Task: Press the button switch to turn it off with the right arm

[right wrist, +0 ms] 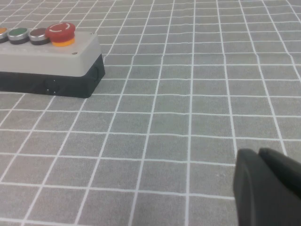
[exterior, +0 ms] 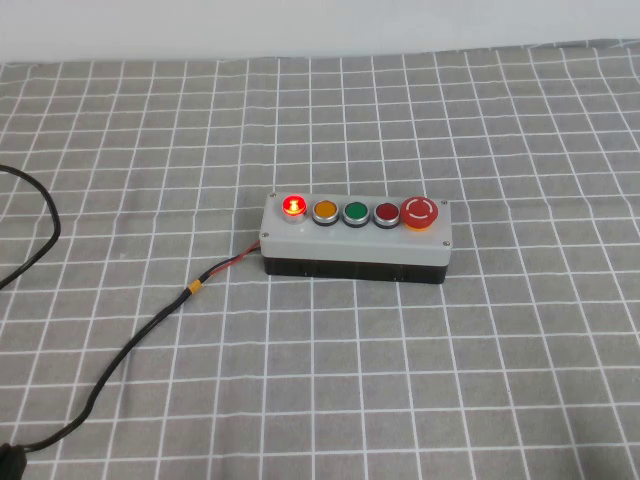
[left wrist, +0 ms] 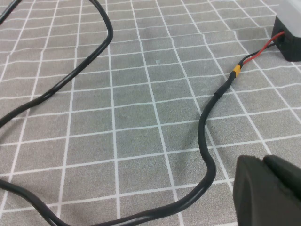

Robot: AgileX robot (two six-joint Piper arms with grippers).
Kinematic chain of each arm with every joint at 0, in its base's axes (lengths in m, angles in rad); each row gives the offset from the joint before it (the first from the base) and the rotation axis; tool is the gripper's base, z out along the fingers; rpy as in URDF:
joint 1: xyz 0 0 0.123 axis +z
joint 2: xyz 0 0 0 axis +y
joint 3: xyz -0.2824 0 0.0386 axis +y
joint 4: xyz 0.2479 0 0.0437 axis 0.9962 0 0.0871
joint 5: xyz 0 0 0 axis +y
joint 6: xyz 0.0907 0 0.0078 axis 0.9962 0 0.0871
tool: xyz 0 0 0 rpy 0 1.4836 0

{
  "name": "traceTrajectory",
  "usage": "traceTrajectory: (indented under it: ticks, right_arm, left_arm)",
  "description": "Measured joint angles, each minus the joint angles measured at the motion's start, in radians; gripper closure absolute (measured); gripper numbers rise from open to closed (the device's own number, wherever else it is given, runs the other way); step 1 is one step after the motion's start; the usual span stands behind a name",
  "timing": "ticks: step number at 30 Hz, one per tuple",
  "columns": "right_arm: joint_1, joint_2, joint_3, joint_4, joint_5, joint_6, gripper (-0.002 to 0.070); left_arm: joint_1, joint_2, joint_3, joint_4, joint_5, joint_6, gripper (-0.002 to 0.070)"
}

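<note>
The button switch lies mid-table on the checked cloth, with a light-grey top and a black base. Its leftmost red button is lit. Beside it come the orange, green and dark-red buttons and the big red mushroom button. Of my arms, only the tip of the left gripper shows in the high view. My right gripper is shut and empty, low over the cloth, well off the mushroom end of the box. My left gripper is shut and empty near the black cable.
The black cable runs from the box's left end toward the front left and loops along the left table edge. A white wall borders the far side. Grey checked cloth covers the table.
</note>
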Motion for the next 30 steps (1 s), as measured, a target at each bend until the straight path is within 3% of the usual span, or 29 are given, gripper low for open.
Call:
traceTrajectory:
  ticks: [18,30]
  right_arm:
    - [0.000,0.000,0.000,0.000,-0.010,0.000,0.0692]
    - [0.000,0.000,0.000,0.000,-0.226,-0.002,0.0692]
  left_arm:
    - [0.000,0.000,0.000,0.000,0.000,0.000,0.0678]
    - [0.000,0.000,0.000,0.000,0.000,0.000,0.0678]
